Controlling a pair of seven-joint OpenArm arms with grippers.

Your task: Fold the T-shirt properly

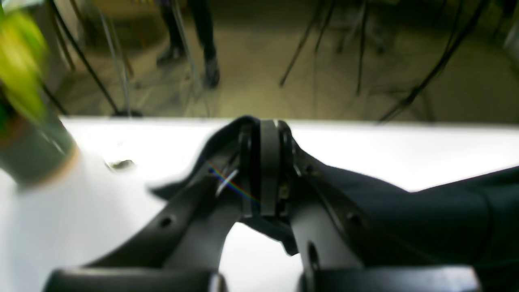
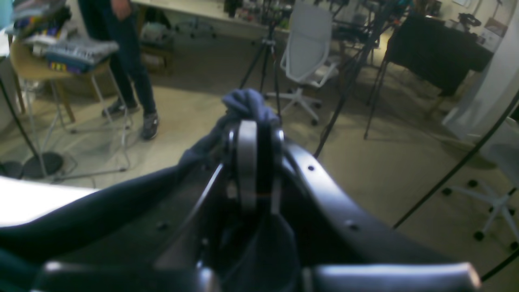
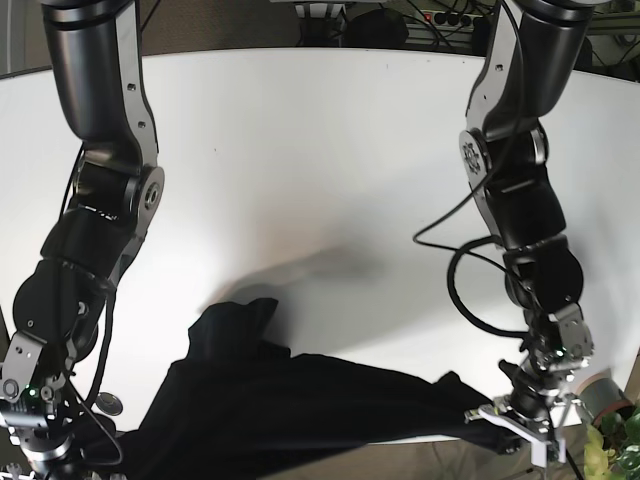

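T-shirt (image 3: 290, 400) hangs stretched left to right along the surface's (image 3: 300, 170) near edge, each pincer pinching one end.

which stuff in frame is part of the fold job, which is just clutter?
Job: dark T-shirt, left gripper and right gripper, both clamped on its cloth, white table.

Clutter: potted plant, office chair, tripod, person, small disc.

T-shirt (image 3: 290, 400): bottom cropped | right claw (image 3: 40, 455): tips hidden
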